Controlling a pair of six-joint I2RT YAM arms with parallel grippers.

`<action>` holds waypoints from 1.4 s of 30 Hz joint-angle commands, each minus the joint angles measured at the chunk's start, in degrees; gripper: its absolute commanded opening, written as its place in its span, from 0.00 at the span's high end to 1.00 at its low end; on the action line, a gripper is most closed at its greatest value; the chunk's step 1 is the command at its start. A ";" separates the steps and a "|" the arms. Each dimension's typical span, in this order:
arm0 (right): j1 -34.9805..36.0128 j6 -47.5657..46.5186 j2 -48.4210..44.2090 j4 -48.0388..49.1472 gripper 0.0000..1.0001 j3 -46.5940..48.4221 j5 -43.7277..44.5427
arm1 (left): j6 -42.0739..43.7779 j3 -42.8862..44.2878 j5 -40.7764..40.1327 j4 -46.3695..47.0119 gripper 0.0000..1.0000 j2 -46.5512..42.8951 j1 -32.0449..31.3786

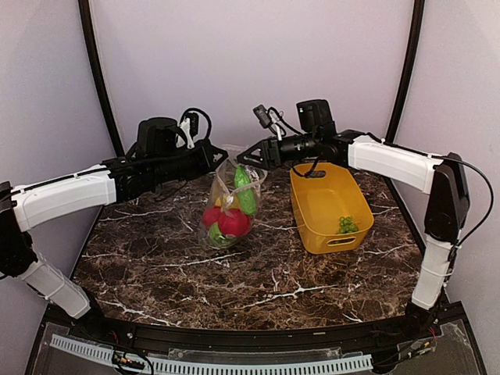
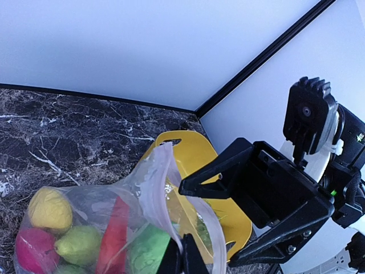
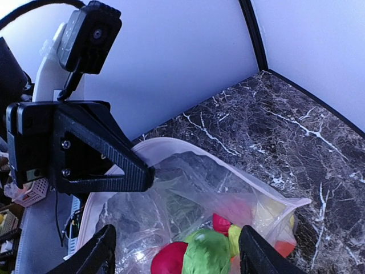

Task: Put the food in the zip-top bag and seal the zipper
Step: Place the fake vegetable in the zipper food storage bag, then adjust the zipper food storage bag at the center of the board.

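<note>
While the bag stood upright at the center of the top view on the marble table, the left gripper was pressed together on its mouth edge, pinching the pale zipper at the bottom of the left wrist view; the right gripper hung just right of it at the bag's top, jaws spread wide, and whether it touched the plastic could not be told; the mouth gaped open; most of the food lay in the bag's bottom, a long green piece reaching up near the mouth: at the lower left of the left wrist view a yellow piece, a pink-red one, a lime-green one, a red pepper and a darker green piece; right of the bag in the top view sat a yellow basket, well apart from it, with the grapes in its lower right corner.
</note>
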 commanded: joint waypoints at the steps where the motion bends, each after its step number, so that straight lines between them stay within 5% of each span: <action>1: 0.43 -4.65 -3.04 -8.53 0.28 2.83 5.61 | -0.40 -1.27 -0.33 2.22 0.99 -2.60 0.42; 9: 0.43 -1.53 -5.96 -18.79 0.39 1.89 22.78 | -0.47 -2.12 -0.05 2.55 0.99 -2.60 0.54; 16: 0.43 0.55 0.22 -25.06 0.46 6.41 19.59 | -0.16 -2.29 0.54 2.78 0.99 -2.07 0.59; 22: 0.43 1.28 1.24 -27.57 0.94 11.79 16.01 | 1.97 -1.47 0.28 0.80 0.99 -2.03 0.58; 24: 0.43 0.99 0.56 -28.79 1.00 15.42 15.49 | 4.56 -0.23 -0.28 -1.29 0.99 -2.14 0.59; 31: 0.44 -2.11 -1.01 -27.61 1.00 17.58 14.86 | 15.03 4.72 -9.03 -9.33 0.99 -3.64 0.64; 35: 0.31 -2.55 0.16 -27.34 0.96 15.02 10.73 | 16.44 7.75 -6.94 -12.89 0.99 -1.52 0.65; 39: -0.97 -5.46 -0.91 -28.46 0.57 16.89 8.46 | 17.27 9.71 -6.29 -15.63 0.99 -0.61 0.63; 42: -4.19 -9.22 -4.04 -28.80 0.43 16.82 6.62 | 18.09 10.01 -6.96 -15.53 0.99 -1.66 0.62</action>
